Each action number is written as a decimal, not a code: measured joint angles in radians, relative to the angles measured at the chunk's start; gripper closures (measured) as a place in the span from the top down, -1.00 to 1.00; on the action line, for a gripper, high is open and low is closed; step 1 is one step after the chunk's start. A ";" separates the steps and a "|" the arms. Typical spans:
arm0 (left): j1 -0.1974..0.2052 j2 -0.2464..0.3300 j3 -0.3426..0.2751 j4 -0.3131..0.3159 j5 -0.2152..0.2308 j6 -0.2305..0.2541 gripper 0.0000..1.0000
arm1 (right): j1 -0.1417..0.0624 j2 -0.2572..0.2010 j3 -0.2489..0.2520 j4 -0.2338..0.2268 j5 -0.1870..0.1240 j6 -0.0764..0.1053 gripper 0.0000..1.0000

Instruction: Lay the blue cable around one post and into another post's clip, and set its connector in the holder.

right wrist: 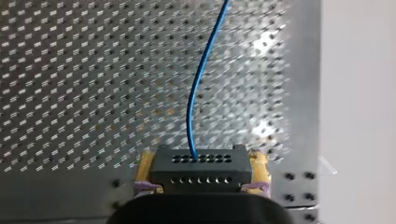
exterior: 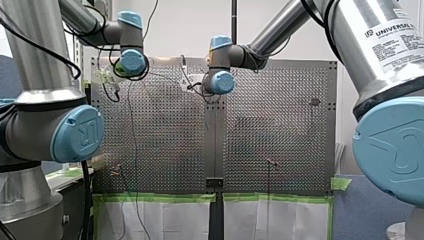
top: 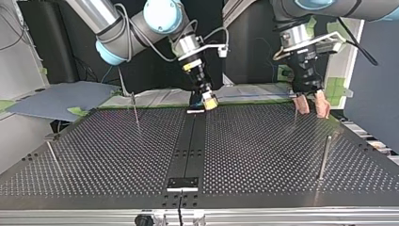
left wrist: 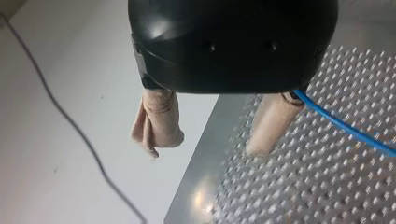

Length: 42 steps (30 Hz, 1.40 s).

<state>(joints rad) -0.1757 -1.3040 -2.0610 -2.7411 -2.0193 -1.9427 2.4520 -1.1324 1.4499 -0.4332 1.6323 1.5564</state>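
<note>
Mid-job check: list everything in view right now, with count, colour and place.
cable: one, blue, runs from the connector over the table to beside one finger of my left gripper.
connector: one, black, between my right gripper's pads.
posts: at least three, metal, upright on the table.
holder: one, black, middle of the table's near edge in the top view.
table: one, perforated metal.
tape: green, along the table's edge.
sheet: one, grey-blue, beyond the table at the top view's left.
right gripper: yellow pads, shut on the connector.
left gripper: beige pads, open.
</note>
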 joint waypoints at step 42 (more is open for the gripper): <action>0.271 -0.112 0.232 0.028 0.179 -0.079 1.00 | 0.031 0.056 -0.205 0.001 -0.003 -0.006 -1.00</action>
<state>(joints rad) 0.0951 -1.4164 -1.8287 -2.7129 -1.8399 -2.0220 2.4833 -1.0764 1.2453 -0.4317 1.6292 1.5502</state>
